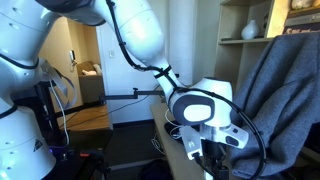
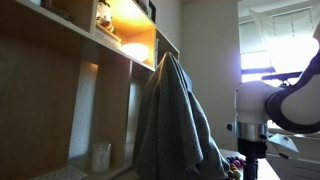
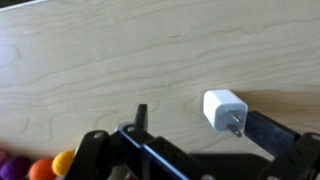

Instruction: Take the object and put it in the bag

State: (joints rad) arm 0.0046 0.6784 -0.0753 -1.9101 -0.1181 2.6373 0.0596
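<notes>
Wrist view: my end effector (image 3: 195, 115) is spread wide, 2 dark fingers (image 3: 141, 116) hanging over the pale wood worktop (image 3: 90, 60), pinching nothing. The white charger block (image 3: 224, 108) lies flat on the wood between those fingers, prongs pointing at the finger just beside it, well apart from the other 1. I can't tell whether that finger touches it. A few coloured balls (image 3: 40, 166), purple, orange and yellow, sit at the lower corner of this view, well apart from the charger. A thin dark strip of the worktop's far edge shows at the top.

In both exterior views the arm (image 1: 140, 35) reaches down beside the big grey cloth (image 1: 285, 90) draped upright. Behind it stand the shelves (image 2: 60, 60), with a white vase (image 1: 250, 30).
</notes>
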